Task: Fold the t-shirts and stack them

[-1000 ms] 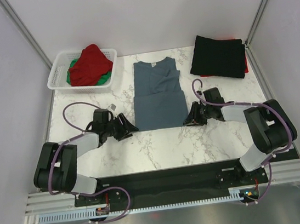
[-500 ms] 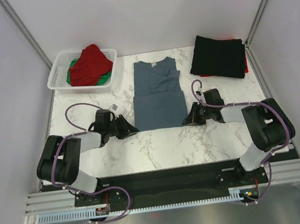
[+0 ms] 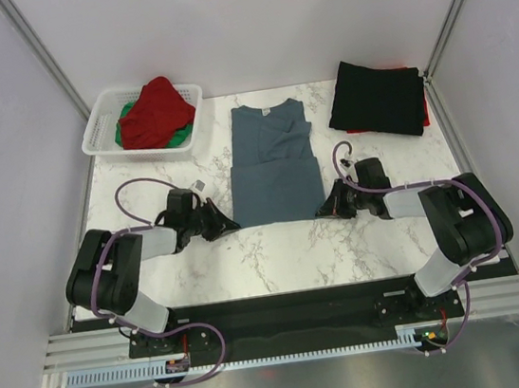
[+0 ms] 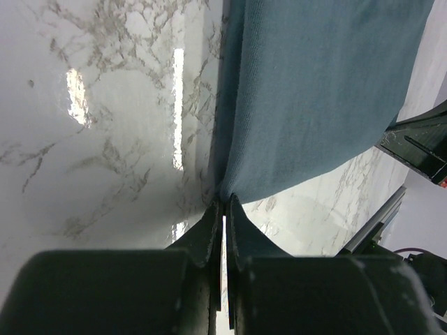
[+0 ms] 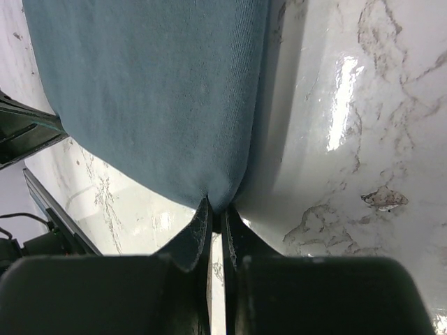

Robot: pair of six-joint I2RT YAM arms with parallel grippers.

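Note:
A slate blue-grey t-shirt [image 3: 274, 159] lies flat mid-table, folded into a long strip with its collar at the far end. My left gripper [image 3: 230, 223] is low on the table at its near left corner. In the left wrist view the left gripper [image 4: 223, 204] is shut, pinching that corner of the t-shirt [image 4: 314, 91]. My right gripper [image 3: 322, 211] is at the near right corner. In the right wrist view the right gripper [image 5: 217, 209] is shut on the hem of the t-shirt [image 5: 154, 91]. A folded black t-shirt [image 3: 377, 97] lies at the back right on a red one [image 3: 426, 113].
A white lattice basket [image 3: 101, 129] stands at the back left holding a crumpled red t-shirt [image 3: 157, 110] over a green one [image 3: 177, 138]. Grey walls close in both sides.
Both grippers have gone from part open to shut on the near corners of the blue-grey t-shirt. The left gripper slid slightly right toward the shirt's corner.

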